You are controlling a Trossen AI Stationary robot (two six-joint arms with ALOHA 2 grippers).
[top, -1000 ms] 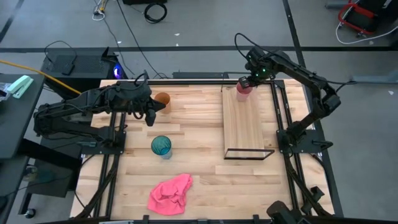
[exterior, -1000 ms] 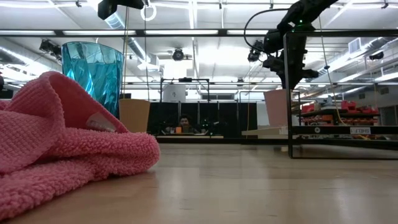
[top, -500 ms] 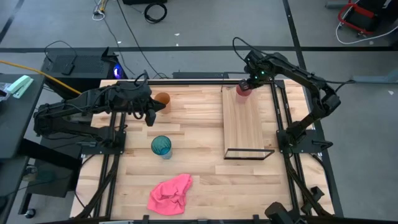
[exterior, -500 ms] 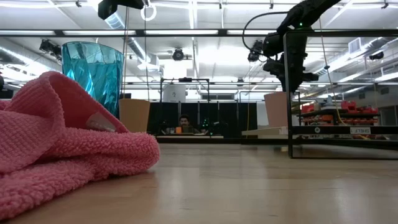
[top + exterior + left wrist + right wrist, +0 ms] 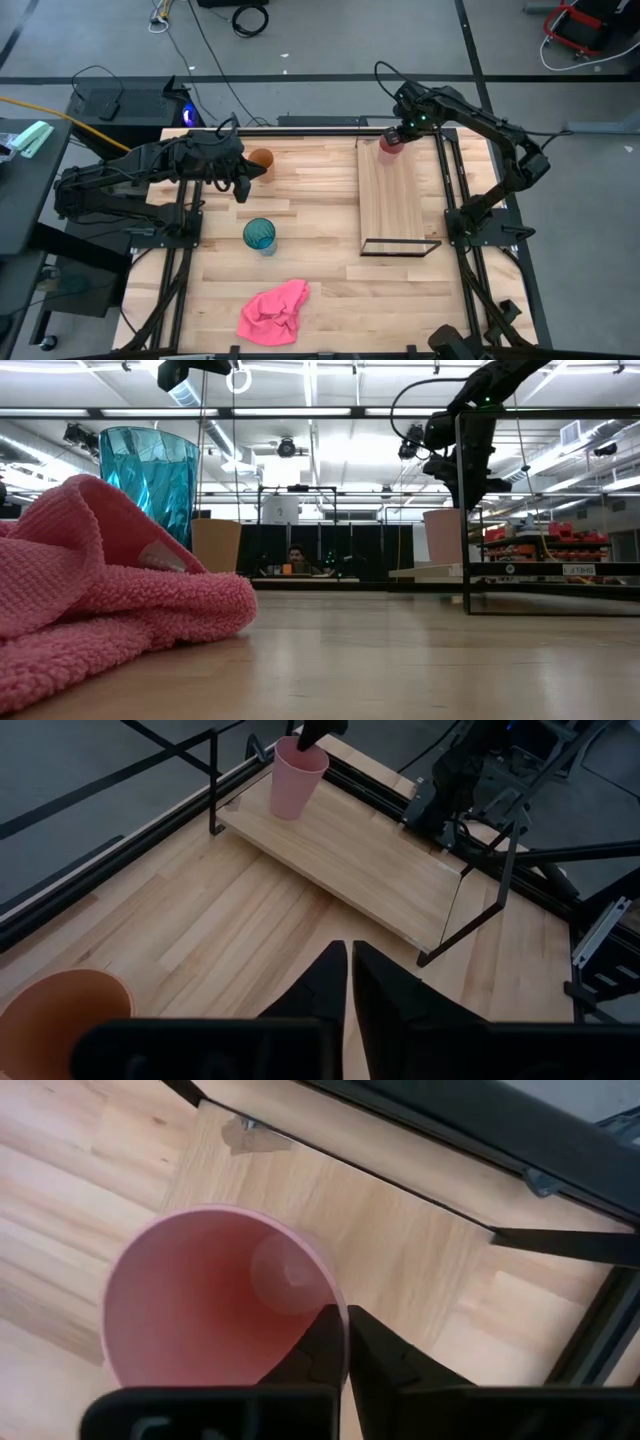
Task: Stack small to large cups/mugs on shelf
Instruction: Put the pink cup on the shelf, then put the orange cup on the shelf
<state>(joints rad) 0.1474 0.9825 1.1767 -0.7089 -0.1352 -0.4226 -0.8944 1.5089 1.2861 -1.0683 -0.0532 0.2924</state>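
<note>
A pink cup stands on the far end of the light-wood shelf; its base rests on the board in the low view. My right gripper is above it, starting to open on its rim. An orange cup stands on the tabletop at the far left, and a teal cup stands nearer. My left gripper is shut and empty, beside the orange cup on its near-left side. In the left wrist view the orange cup sits beside my shut fingers. My right gripper straddles the pink cup's rim on one side, one finger inside the cup and one outside. The fingers come from above, pointing down. The cup stands upright with its base on the shelf's far end.
A crumpled pink cloth lies near the table's front edge, left of centre. The shelf's thin black wire frame rises at its near and far ends. The rest of the shelf board is bare.
My right gripper has shifted a little with the pink cup at the shelf's far end. The cup, slightly tilted a second ago, now stands upright on the board. The gripper is starting to open on the rim.
</note>
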